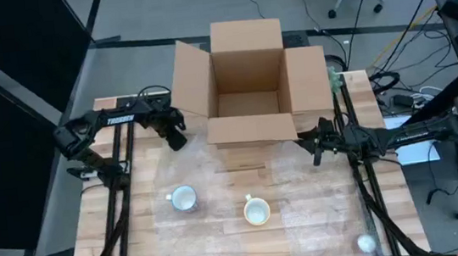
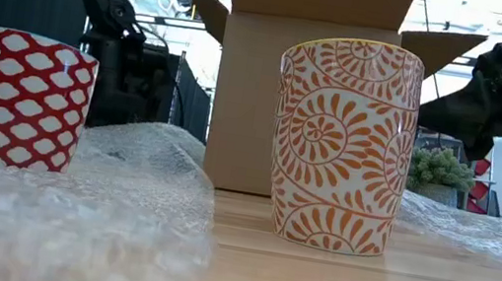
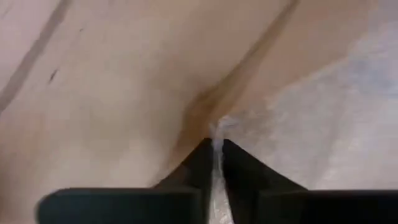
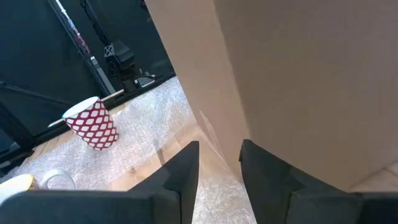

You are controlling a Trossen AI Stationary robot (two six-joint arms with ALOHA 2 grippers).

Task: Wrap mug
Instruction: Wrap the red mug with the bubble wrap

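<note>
**Mugs not yet wrapped; bubble wrap pinched at its far left corner**

Bubble wrap (image 2: pixel 72 204) is seen nearest the low camera, spread flat over the wooden table (image 1: pixel 113 242). Two mugs are stood on the table, near the front. An orange swirl mug (image 2: pixel 342 144) is set a little to the right, and a red and white mug (image 2: pixel 26 99) is set to the left. Both are upright and bare. No wrap is folded over either one yet.

A cardboard box (image 1: pixel 246 84) is stood open at the far side.

The left gripper (image 3: pixel 214 149) is clenched on the far left corner of the wrap, beside the box. The right gripper (image 4: pixel 219 163) is held released, with a gap between its fingers, low over the wrap by the box's right front corner. Nothing is held in it.

The job is judged to be only at its start. A mug must be covered and rolled up.
</note>
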